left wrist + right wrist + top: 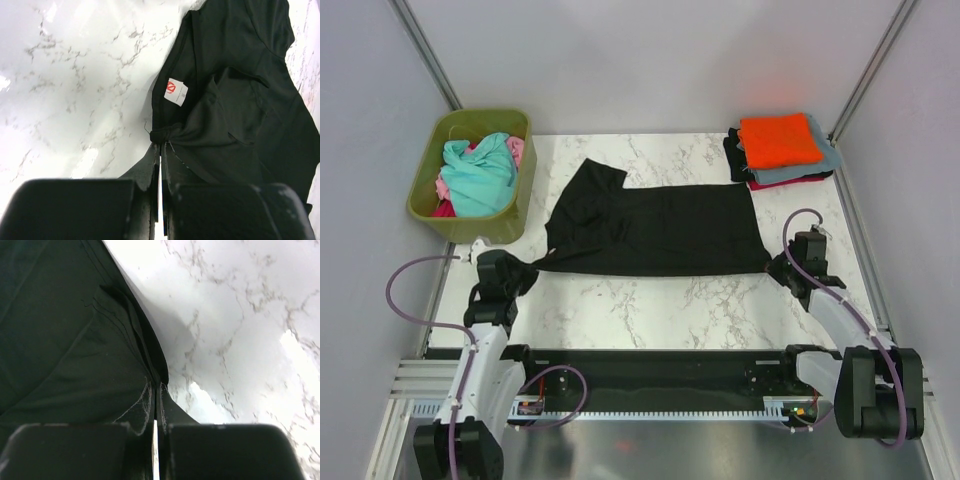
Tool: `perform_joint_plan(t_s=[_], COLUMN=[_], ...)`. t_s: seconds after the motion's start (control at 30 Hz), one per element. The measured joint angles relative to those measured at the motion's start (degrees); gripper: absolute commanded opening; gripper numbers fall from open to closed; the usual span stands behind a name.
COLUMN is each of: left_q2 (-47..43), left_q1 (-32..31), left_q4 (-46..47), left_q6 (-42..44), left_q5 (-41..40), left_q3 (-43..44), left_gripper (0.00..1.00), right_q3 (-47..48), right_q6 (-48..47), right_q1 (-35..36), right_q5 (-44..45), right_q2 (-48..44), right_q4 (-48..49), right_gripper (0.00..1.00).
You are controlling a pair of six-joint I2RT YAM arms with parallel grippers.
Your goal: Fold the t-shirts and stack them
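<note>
- Top external: the black t-shirt (660, 228) lies spread out mid-worktop (650, 300). The left gripper (525, 272) is at its 8 o'clock corner and the right gripper (775, 268) at 4 o'clock. The folded t-shirts (782, 148) are stacked at 1 o'clock.
- Left wrist: jaws pressed together, pinching bunched black cloth just below the white tag (176, 92).
- Right wrist: jaws closed tight, pinching the shirt's hemmed edge.

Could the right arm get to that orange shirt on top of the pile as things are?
Probably not yet: nothing stands between the right gripper and the orange shirt, but its jaws are clamped on the black shirt.
</note>
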Motion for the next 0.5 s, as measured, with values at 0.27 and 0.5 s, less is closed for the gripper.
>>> perform_joint_plan(t_s=[0.27, 0.5], left_q2=[-10.38, -14.78], left_q1=[-0.79, -2.01], left_q4=[-12.68, -19.63], left_q6=[-2.64, -6.64], left_q5=[0.57, 5.07], left_q3=[0.24, 1.57], left_gripper=[0.05, 0.59], right_q3=[-1.31, -2.69], right_q6=[1.55, 4.28], right_q1=[-0.09, -0.17], right_q5=[0.46, 1.68], right_q2=[-11.63, -16.9], right_q4=[-8.48, -15.82], right_gripper=[0.01, 0.98])
